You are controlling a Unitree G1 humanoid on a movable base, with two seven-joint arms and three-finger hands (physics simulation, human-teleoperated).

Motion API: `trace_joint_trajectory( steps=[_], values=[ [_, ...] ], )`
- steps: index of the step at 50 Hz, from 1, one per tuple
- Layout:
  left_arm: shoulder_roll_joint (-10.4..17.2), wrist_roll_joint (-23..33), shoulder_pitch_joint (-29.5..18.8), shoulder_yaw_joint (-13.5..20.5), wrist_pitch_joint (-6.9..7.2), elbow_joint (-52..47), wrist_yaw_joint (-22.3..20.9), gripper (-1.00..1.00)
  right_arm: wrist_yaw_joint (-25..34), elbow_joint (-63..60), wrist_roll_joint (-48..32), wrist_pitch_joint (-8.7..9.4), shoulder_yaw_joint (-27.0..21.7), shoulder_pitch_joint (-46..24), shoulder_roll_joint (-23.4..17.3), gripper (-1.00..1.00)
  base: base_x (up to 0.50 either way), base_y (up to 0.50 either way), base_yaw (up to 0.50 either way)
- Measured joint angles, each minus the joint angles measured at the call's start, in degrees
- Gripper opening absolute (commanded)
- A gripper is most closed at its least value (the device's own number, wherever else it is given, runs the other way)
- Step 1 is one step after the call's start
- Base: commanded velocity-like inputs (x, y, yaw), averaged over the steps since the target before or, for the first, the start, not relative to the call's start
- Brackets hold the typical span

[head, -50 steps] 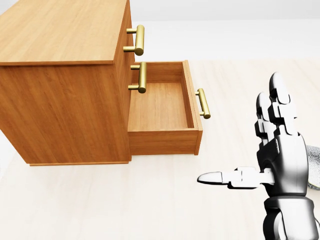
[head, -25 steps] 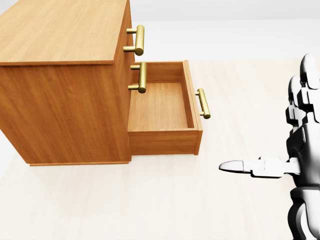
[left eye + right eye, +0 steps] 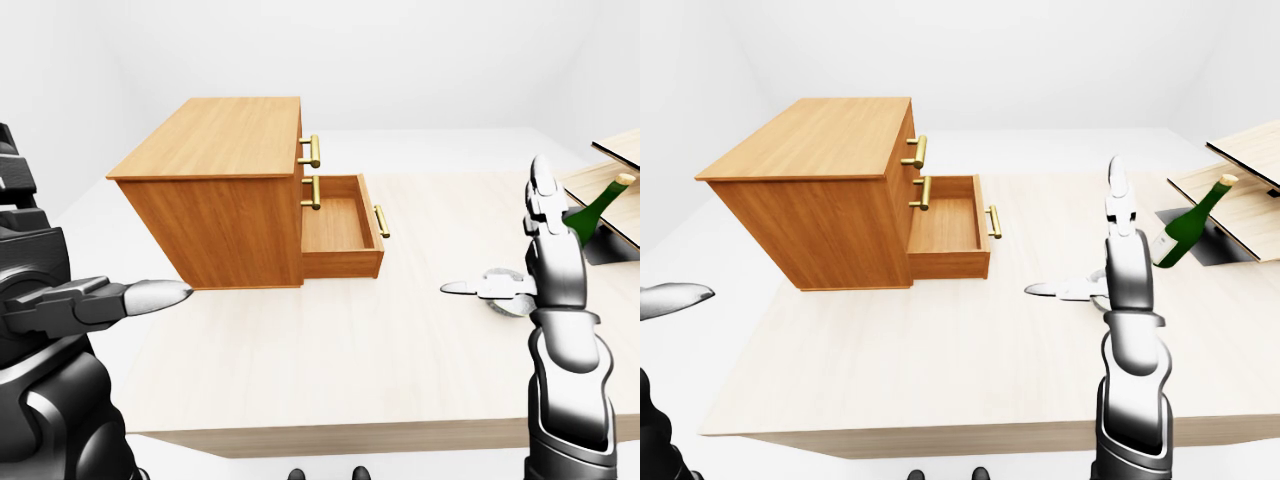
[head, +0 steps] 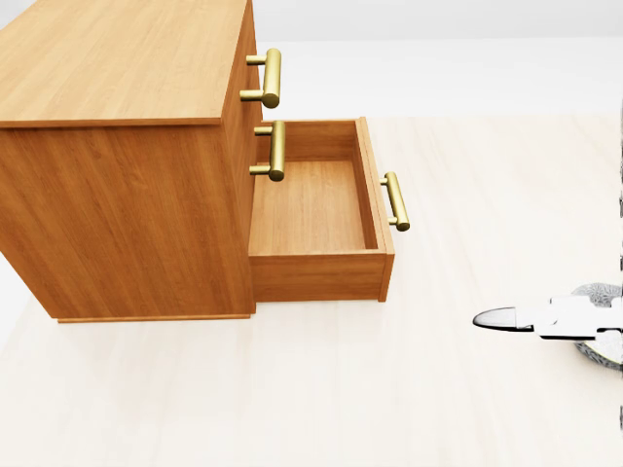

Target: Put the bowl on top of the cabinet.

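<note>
The grey bowl lies on the pale tabletop at the head view's right edge, partly covered by my right thumb. In the left-eye view the bowl sits well right of the wooden cabinet. The cabinet's top is bare and its lower drawer is pulled out and holds nothing. My right hand stands open just over the bowl, fingers upright, thumb pointing left. At the left-eye view's left my left hand is open, holding nothing, apart from the cabinet.
A green bottle leans at the right, beside tilted wooden boards and a dark opening. Brass handles stick out from the cabinet's drawer fronts. The table's near edge runs along the bottom of the eye views.
My right hand has slid right in the head view, almost out of it, uncovering the bowl at the right edge. The cabinet and camera have not moved.
</note>
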Motion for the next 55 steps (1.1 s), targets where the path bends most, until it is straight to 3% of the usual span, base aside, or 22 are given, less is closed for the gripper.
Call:
trace_joint_trajectory(
  steps=[29, 55],
  values=[
    [-0.2, 0.3, 0.1, -0.3, 0.00, -0.1, -0.2, 1.00, 4.9, 2.5, -12.6, 0.00, -4.3, 1.2, -3.0, 1.00, 0.00, 0.00, 0.00],
    [-0.4, 0.5, 0.2, -0.4, 0.00, -0.3, -0.3, 1.00, 4.5, 6.5, -19.3, 0.00, -5.8, 1.8, -4.3, 1.00, 0.00, 0.00, 0.00]
  ],
)
